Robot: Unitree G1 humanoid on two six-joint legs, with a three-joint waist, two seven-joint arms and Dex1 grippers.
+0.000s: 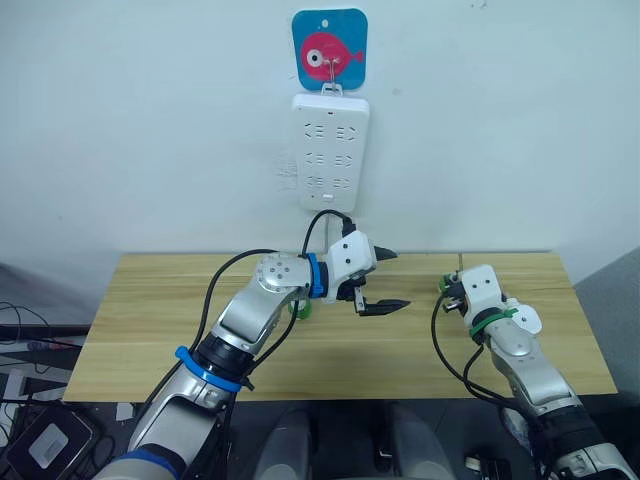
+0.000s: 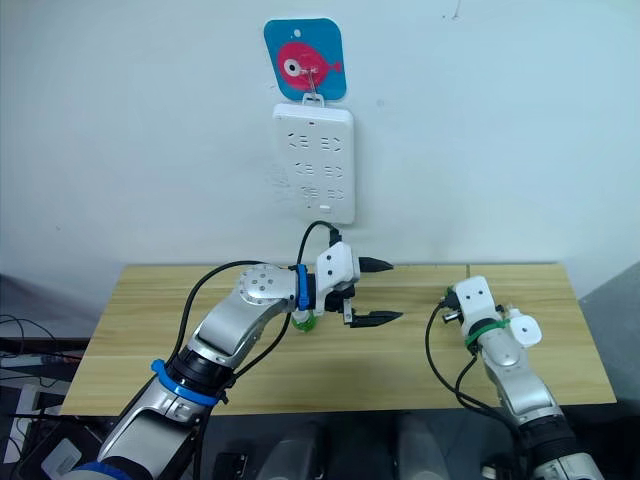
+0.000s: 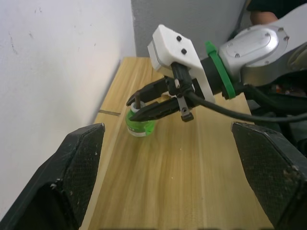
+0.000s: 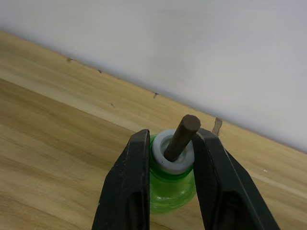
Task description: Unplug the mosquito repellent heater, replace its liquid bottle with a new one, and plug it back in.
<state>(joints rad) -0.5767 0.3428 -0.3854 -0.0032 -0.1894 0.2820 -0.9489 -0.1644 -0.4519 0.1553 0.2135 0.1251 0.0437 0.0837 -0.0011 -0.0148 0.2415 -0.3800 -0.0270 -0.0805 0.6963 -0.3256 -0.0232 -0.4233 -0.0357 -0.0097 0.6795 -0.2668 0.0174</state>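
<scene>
My right gripper (image 4: 172, 139) is shut on the neck of the liquid bottle (image 4: 170, 189), a small green see-through bottle with a bare brown wick rod (image 4: 182, 136) sticking up. The bottle (image 3: 140, 125) sits low over the back right of the wooden table (image 1: 150, 300), near the wall. My left gripper (image 1: 388, 280) hovers over the table's middle, wide open and empty, pointing toward the right gripper (image 1: 447, 290). A small green thing (image 2: 305, 322) peeks out behind my left forearm; I cannot tell what it is. The heater is on the right of the table, beside my right wrist.
A long white power strip (image 1: 330, 150) hangs on the wall above the table's middle, under a blue fish-print hook (image 1: 330, 48). No plug sits in its sockets. The table's back edge meets the wall.
</scene>
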